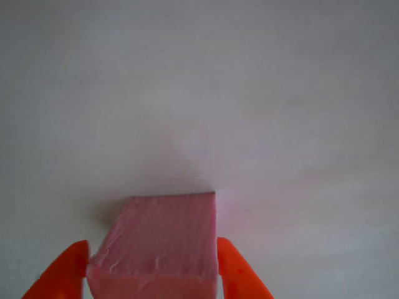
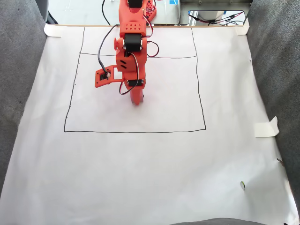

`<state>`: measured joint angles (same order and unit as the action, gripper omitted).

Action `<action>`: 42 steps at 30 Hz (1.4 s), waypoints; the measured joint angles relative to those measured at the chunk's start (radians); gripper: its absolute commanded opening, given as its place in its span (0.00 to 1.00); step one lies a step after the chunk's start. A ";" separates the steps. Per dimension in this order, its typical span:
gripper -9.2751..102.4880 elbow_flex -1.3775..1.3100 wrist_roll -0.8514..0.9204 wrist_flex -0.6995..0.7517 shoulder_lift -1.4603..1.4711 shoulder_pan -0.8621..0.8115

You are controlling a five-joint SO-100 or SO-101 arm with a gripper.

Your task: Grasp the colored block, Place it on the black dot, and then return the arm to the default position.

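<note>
Pink block [image 1: 159, 240] nearest lens in other view, low centre, orange finger [image 1: 62, 274] touching its left face, second finger beside right face. Jaws opening around block; gripper [image 1: 153, 280] midpoint hidden behind cube. Contact looks low on cube, near bottom edge of view; depth of fingers not readable. Faint shadow on white sheet just past far edge of block, so prob. on or barely above paper; can't tell which.

Fixed view: arm [image 2: 131, 56] reaching down inside drawn rectangle [image 2: 136, 131], tip at approx centre, block masked by gripper [image 2: 136, 101] there. Black dot not made out in other view nor fixed view; small dark speck [image 2: 242, 185] near lower-right of paper [image 2: 140, 178], too small to ID.

Risks (judgement): foam soft, dented; shallow pinch could let cube rotate or slip on lift. Over-squeeze could make it spring out on release. Target unlocated from here, so placement may miss.

Surroundings: tape tab [image 2: 267, 127] at right paper edge, cables [image 2: 105, 61] hanging by arm, grey fabric [image 2: 18, 70] both sides. Nothing blocking within rectangle.
</note>
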<state>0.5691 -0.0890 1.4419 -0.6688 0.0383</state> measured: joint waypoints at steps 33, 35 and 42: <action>0.13 0.908 0.028 -0.218 -1.137 0.051; 0.12 1.009 0.028 -0.238 -1.267 0.051; 0.11 1.416 0.037 -0.308 -1.727 0.094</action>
<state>1.9850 -0.0522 1.1336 -2.3961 0.1319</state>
